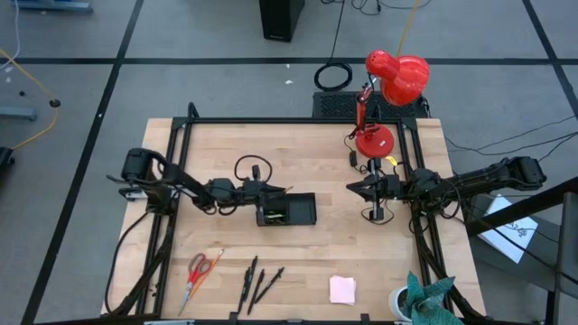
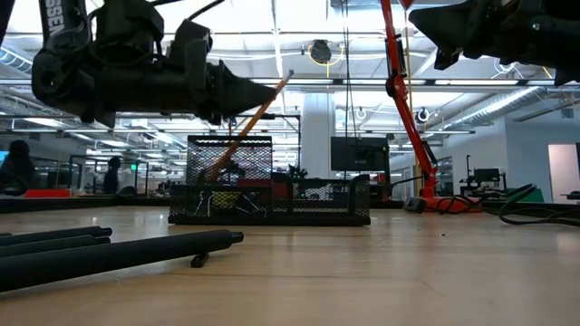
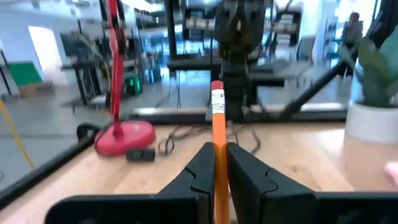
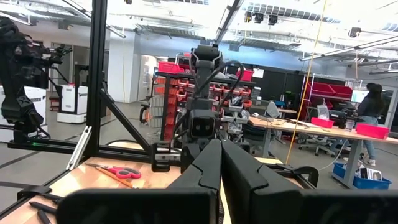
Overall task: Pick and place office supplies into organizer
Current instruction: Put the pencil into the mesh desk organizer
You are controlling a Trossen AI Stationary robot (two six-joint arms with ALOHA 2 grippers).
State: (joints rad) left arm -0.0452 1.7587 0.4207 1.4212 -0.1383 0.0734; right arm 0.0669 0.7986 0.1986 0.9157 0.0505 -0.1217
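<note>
My left gripper point(image 1: 260, 190) hangs level above the left end of the black mesh organizer point(image 1: 298, 212) and is shut on an orange pencil point(image 3: 217, 118). In the low view the pencil point(image 2: 249, 122) slants down into the organizer's taller compartment point(image 2: 228, 163). Red-handled scissors point(image 1: 199, 269), black pens point(image 1: 257, 282) and a pink note pad point(image 1: 342, 289) lie flat near the table's near edge. My right gripper point(image 1: 354, 187) is shut, holds nothing, and hovers right of the organizer. My left gripper pinches the pencil's shaft point(image 3: 218, 140) between its two fingers, a little below the eraser end point(image 3: 216, 93). The fingers come level from the table's left. The pencil is tilted, eraser end up and toward the right, its lower end point(image 2: 216, 174) inside the taller mesh compartment.
A red desk lamp point(image 1: 384, 90) stands at the table's far right, its base point(image 1: 372, 142) just behind my right gripper. A potted plant point(image 1: 423, 298) sits at the near right corner. Bare wood lies between the organizer and the items along the near edge.
</note>
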